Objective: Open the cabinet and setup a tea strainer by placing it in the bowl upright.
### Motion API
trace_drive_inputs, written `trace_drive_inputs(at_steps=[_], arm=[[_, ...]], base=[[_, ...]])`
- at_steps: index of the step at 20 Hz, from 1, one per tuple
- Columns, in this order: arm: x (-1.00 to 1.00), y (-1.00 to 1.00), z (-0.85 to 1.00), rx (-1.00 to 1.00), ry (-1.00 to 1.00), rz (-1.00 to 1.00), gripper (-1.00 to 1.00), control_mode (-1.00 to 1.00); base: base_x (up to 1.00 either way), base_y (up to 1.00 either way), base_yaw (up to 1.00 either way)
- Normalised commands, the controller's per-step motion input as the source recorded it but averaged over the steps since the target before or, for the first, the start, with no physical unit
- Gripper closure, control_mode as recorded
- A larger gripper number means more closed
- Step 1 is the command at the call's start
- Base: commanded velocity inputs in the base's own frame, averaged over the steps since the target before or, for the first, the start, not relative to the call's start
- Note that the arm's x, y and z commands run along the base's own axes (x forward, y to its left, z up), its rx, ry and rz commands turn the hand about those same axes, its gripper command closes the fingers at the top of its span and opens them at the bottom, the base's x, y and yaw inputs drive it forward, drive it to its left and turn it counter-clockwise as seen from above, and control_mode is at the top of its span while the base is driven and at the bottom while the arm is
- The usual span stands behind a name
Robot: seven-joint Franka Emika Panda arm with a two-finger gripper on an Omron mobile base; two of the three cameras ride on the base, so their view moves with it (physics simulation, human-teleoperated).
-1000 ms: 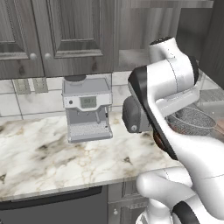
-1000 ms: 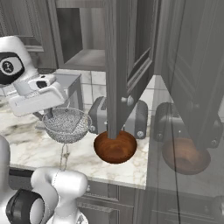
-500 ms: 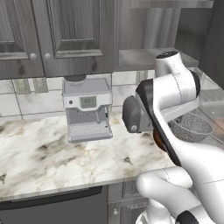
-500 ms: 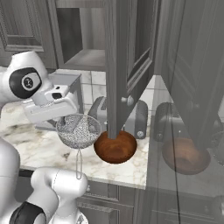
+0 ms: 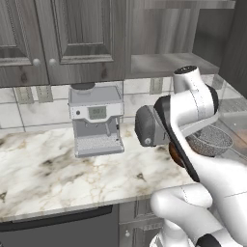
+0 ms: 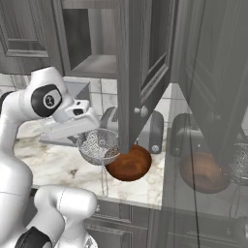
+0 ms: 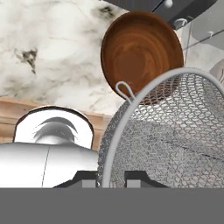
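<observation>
My gripper is shut on the rim of the tea strainer, a silver mesh basket held above the counter. The reddish-brown bowl lies just beyond it, and the strainer's far rim overlaps the bowl's near edge. In the right base view the strainer hangs under my hand, left of and touching or just short of the bowl. In the left base view the strainer shows right of my arm, and the bowl is mostly hidden. The cabinet door stands open over the bowl, baring the grey shelf.
A rounded grey toaster stands behind the bowl against the wall. A grey coffee machine sits further left on the marble counter. The open door's lower edge hangs well above the bowl. A glossy dark panel on the right mirrors the bowl.
My arm has carried the strainer sideways across the counter toward the bowl, from well left of it to its near edge. The bowl and cabinet door have not moved.
</observation>
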Motion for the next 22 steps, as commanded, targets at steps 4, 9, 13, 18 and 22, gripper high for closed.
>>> trace_drive_inputs(at_steps=[4,9,13,18,22], arm=[[0.45,-0.15,-0.22,0.0,0.0,-0.02,1.0,-1.0],[0.26,-0.02,-0.35,0.0,-0.11,-0.01,1.0,-1.0],[0.36,-0.08,-0.37,0.0,-0.08,-0.01,1.0,-1.0],[0.29,-0.19,-0.33,-0.01,-0.06,-0.01,1.0,-1.0],[0.21,-0.38,-0.27,0.0,-0.01,0.0,1.0,-1.0]], base=[[0.0,0.0,0.0],[0.0,0.0,0.0],[0.0,0.0,0.0],[0.0,0.0,0.0],[0.0,0.0,0.0]])
